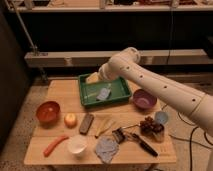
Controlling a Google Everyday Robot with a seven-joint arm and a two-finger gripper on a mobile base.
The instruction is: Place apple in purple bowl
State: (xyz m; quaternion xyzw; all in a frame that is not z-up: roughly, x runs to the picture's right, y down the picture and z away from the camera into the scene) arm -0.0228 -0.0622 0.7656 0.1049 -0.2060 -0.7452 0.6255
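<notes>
The apple (70, 119) is small, yellow-orange with a reddish blush, and lies on the wooden table (62, 92) just right of the red bowl. The purple bowl (144, 99) stands at the table's right side, next to the green tray, and holds nothing that I can see. My white arm reaches in from the right, and its gripper (94, 78) hangs over the tray's back left edge. It is well above and behind the apple and left of the purple bowl. I see nothing held in it.
A green tray (120, 94) holds a grey-blue item (104, 93). A red bowl (48, 112) stands at the left. At the front lie an orange-red stick (55, 145), white cup (77, 144), dark bar (86, 123), blue cloth (106, 149), black-handled tool (135, 140), brown cluster (150, 125) and light-blue cup (161, 118).
</notes>
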